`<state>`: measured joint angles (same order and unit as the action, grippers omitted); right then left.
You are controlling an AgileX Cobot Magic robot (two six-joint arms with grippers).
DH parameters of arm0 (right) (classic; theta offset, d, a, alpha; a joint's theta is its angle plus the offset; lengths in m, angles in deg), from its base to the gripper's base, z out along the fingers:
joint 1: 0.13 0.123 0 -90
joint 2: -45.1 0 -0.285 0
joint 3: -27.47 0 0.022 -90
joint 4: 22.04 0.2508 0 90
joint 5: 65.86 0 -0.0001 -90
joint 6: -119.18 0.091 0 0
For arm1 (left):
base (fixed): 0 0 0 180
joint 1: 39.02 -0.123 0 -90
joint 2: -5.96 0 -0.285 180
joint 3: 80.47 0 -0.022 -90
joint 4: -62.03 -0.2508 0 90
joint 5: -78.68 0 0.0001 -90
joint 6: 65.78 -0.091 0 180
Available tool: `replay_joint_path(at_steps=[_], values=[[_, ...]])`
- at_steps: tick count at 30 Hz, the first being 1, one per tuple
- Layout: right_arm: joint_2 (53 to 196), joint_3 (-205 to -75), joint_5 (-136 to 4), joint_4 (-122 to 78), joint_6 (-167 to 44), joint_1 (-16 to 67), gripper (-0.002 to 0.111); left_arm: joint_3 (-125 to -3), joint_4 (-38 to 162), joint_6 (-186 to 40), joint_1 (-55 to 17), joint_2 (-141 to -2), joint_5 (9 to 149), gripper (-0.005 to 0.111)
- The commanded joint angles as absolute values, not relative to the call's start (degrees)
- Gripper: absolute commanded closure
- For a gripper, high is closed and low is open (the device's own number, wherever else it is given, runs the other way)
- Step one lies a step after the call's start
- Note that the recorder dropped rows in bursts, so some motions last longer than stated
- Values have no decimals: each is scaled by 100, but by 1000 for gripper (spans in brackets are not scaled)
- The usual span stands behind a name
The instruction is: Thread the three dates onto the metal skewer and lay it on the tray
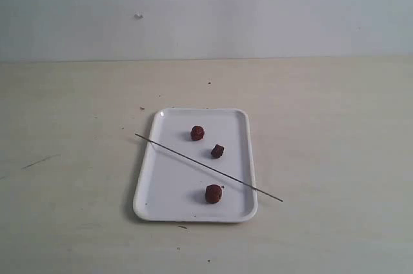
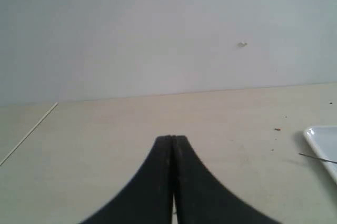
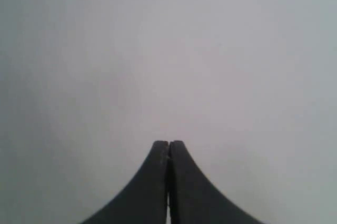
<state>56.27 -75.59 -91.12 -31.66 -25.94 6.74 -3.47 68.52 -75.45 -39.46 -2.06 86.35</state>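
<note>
The left jaws are pressed together with nothing between them, high over the pale table (image 2: 105,139). The right jaws are likewise clenched on nothing and face only a blank grey-white surface. On the table lies the glossy white tray (image 1: 169,184), and the thin grey metal skewer (image 1: 193,160) lies slantwise across it, both ends overhanging the low rim. The far date (image 1: 197,133) and middle date (image 1: 217,151), dark reddish-brown and wrinkled, sit beyond the skewer. The near date (image 1: 213,193) sits on its near side. All lie loose, none threaded.
</note>
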Motion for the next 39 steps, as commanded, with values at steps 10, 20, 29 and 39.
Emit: replay_joint_path(at_steps=[10,20,29,39], values=[[5621,-7531,-10054,-2110,-1524,644,108,-325,6861,-7522,-3975,-183,8627,107],[5734,-8576,-7382,-610,-3512,644,108,-325,6861,-7522,-3975,-183,8627,107],[7426,-10504,-4996,-1477,-5952,644,108,-325,6861,-7522,-3975,-183,8627,107],[10348,-12847,-1699,-3223,-5914,644,108,-325,6861,-7522,-3975,-183,8627,107]])
